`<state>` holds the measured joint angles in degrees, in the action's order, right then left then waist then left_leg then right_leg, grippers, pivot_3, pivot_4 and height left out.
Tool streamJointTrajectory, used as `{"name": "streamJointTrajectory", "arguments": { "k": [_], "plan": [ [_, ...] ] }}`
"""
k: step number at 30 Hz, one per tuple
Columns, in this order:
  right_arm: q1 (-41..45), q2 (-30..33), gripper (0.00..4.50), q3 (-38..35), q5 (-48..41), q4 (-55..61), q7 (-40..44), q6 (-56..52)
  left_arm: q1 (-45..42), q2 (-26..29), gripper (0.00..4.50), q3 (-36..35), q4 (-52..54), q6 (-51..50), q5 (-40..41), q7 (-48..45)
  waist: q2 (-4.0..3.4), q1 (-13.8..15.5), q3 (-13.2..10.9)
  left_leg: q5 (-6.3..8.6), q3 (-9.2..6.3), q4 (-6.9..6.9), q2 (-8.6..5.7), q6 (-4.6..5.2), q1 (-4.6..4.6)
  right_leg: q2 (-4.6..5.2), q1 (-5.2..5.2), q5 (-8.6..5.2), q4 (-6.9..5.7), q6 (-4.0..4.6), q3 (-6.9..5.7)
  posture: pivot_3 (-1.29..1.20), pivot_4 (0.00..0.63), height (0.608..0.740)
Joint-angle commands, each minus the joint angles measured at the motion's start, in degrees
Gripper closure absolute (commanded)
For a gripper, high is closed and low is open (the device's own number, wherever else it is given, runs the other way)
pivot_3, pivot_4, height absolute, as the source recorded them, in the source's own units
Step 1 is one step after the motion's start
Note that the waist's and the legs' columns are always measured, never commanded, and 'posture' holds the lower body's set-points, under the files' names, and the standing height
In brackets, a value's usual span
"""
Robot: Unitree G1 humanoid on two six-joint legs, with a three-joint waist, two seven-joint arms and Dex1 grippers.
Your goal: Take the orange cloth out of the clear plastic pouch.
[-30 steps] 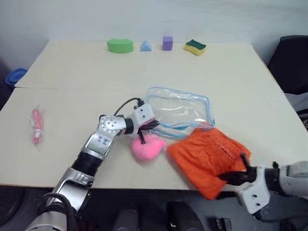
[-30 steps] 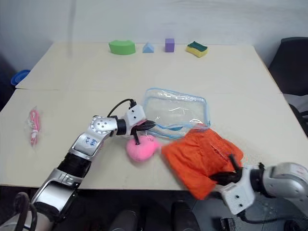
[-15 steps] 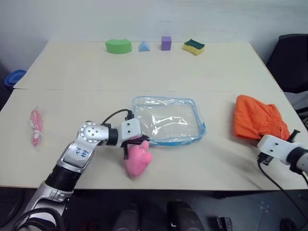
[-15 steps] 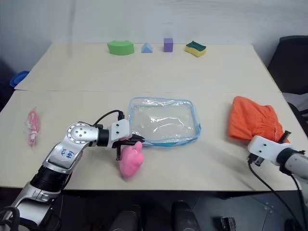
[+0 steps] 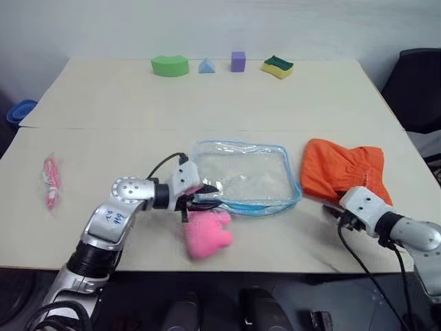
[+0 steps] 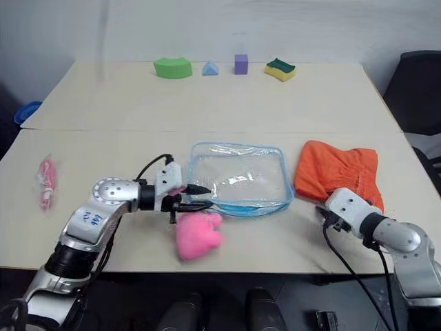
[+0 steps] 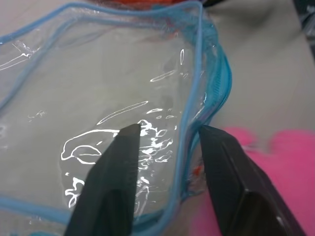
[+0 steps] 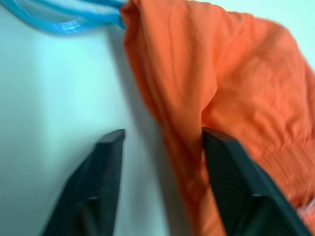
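Since a second earlier, the orange cloth (image 5: 342,170) had left the right gripper's hold beside the pouch mouth and come to lie flat on the worktop (image 5: 207,103) toward its right edge, wholly outside the clear plastic pouch (image 5: 247,178) and just beside the pouch's right end. That pouch had also shifted and settled near the middle of the front half of the worktop, looking empty. From the wrist view, the right gripper (image 8: 162,135) had its fingers spread apart with nothing between them, one finger lying in front of a fold of the cloth and the other over bare worktop. At the pouch's left end, the left gripper (image 7: 167,130) had its fingers parted too, straddling the blue-edged rim without pinching it. A fuzzy pink plush lump (image 5: 207,233) lay near the front edge, just in front of the left gripper. Along the far edge stood a green block (image 5: 170,65), a small blue block (image 5: 207,66), a purple cube (image 5: 238,61) and a yellow-and-green sponge (image 5: 278,67); a slim pink packet (image 5: 52,181) lay near the left edge. Judging by this layout, the removal looked complete, with both grippers released.
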<state>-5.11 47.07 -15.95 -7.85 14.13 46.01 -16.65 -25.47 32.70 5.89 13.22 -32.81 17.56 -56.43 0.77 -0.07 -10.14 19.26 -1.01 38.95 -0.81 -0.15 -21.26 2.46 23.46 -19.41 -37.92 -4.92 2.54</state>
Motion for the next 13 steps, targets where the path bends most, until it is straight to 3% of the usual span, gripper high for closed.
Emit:
{"name": "streamJointTrajectory", "arguments": {
  "k": [1,3,6,9,13],
  "plan": [
    [-4.2,4.2,0.78,-12.4,-12.4,8.2,7.5,-11.9,1.9,2.9,1.38,-10.8,6.9,-10.1,12.9,-0.9,0.0,0.0,0.0,0.01,-0.02,0.0,0.01,0.02,0.0,0.0,0.0,0.0,0.0,0.0,-0.01,0.0,0.15,0.74],
    [-9.0,6.4,0.08,-19.7,-16.4,8.8,12.8,-15.9,4.0,7.5,0.77,-16.6,7.5,-13.0,17.3,-3.5,0.0,0.0,0.0,0.13,-0.05,-0.01,0.03,0.23,0.03,0.0,-0.04,0.0,0.03,0.0,-0.03,0.0,0.15,0.74],
    [-14.0,8.9,0.03,-30.4,-19.2,4.5,18.4,-19.0,8.4,17.7,0.76,-22.7,2.0,-11.2,16.7,-9.5,0.0,-0.1,0.0,0.16,-0.07,-0.11,0.03,0.26,0.09,-0.01,-0.07,0.0,0.12,0.01,-0.05,0.0,0.15,0.74],
    [-15.7,11.6,0.03,-36.4,-20.4,-2.1,22.2,-21.4,11.3,25.0,0.76,-23.9,-6.6,-3.2,12.0,-14.1,-0.01,-0.1,0.0,0.19,-0.01,-0.22,-0.01,0.34,0.23,0.05,-0.17,-0.01,0.22,0.02,-0.01,0.0,0.15,0.74],
    [-14.9,13.3,0.03,-37.8,-20.7,-7.3,23.4,-21.7,8.1,27.9,0.76,-22.7,-16.1,3.5,9.0,-15.5,0.03,0.1,0.0,0.22,-0.02,-0.78,-0.05,0.45,0.76,0.2,-0.68,-0.01,0.55,0.03,-0.05,0.0,0.15,0.74]
  ]
}}
